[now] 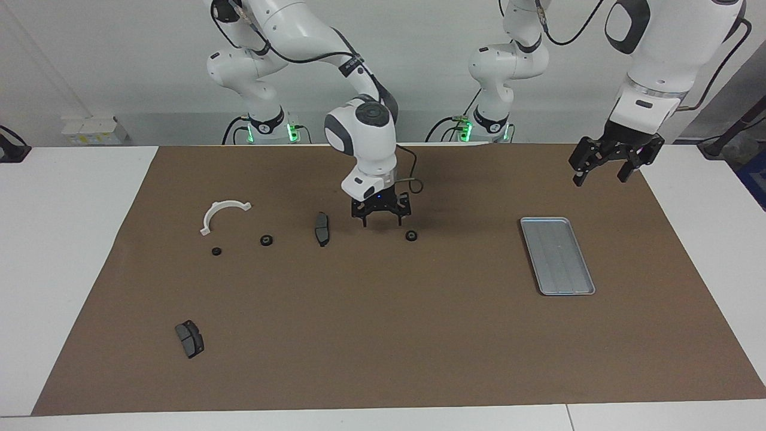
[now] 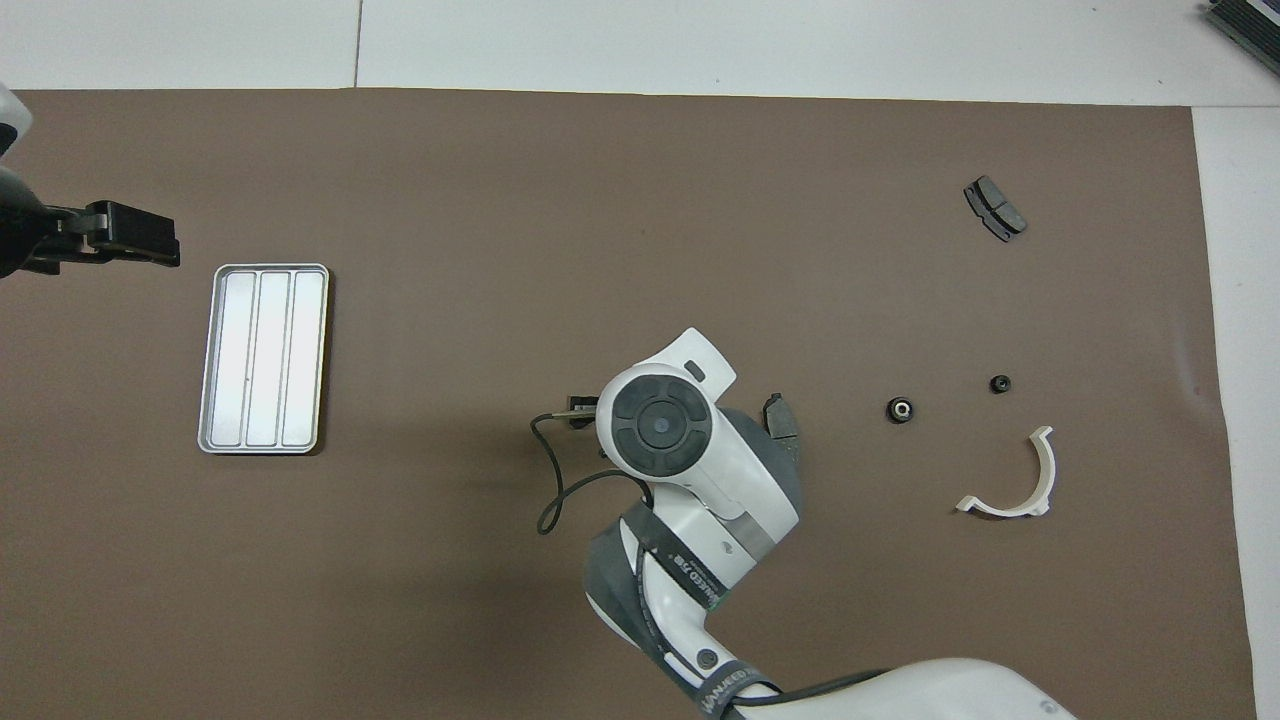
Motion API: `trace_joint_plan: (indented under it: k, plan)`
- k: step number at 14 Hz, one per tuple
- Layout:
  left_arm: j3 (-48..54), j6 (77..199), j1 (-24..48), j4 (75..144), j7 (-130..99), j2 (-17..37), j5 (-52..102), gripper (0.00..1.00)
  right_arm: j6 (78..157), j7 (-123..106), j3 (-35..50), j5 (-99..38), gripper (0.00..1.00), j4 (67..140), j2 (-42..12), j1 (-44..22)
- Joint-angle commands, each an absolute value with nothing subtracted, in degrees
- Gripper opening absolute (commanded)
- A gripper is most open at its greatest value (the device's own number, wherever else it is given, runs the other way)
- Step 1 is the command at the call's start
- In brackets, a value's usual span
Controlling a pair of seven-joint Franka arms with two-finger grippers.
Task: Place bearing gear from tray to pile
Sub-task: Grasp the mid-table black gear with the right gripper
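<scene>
A: Middle of the facing frame: the right end effector (image 1: 381, 214) hangs low over the brown surface (image 1: 383, 335), fingers spread wide and holding nothing.

B: And the bearing gear (image 1: 411, 236)?

A: Lying on the surface just below and to the right of those fingertips in that frame, close by but apart from them. The arm's wrist hides it in the overhead frame. The tray (image 1: 558, 255), right of centre, shows only bare ridges.

B: So the gear looks to be off the tray already.

A: That's the likely reading. The pile sits centre-left: a dark pad (image 1: 322, 228), two small black gears (image 1: 267, 240) and (image 1: 216, 251), and the white arc (image 1: 222, 215). A second pad (image 1: 189, 338) lies well apart at lower left.

B: How should this step be done well?

A: If the drop counts, lift straight up with the fingers wide so nothing clips the gear and rolls it. If it should join the cluster, centre over it, close squarely across its rim, and set it down beside the pad.

B: The other arm?

A: The left end effector (image 1: 603, 169) waits at upper right, raised over the surface's edge above the tray, fingers apart and holding nothing.
</scene>
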State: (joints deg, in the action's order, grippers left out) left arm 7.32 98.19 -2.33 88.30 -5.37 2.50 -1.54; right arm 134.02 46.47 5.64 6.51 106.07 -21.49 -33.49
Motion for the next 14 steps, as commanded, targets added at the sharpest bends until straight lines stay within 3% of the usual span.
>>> trace_joint_plan:
  k: [1, 10, 14]
  plan:
    - [7.91, 99.14, -2.90, 89.21, -4.48, 2.55, -2.02, 1.00, 131.13, 50.79, 5.54, 8.88, 0.98, 95.30, -30.13, -35.06]
    - [7.82, 98.53, -4.22, 94.57, -4.48, -0.17, -1.58, 1.00, 132.19, 51.33, 5.62, 8.88, 0.79, 95.71, -32.08, -36.74]
    - [7.82, 97.74, -4.31, 95.53, -4.48, -0.79, -1.58, 1.00, 132.19, 51.42, 5.62, 8.88, 0.61, 96.15, -31.91, -36.83]
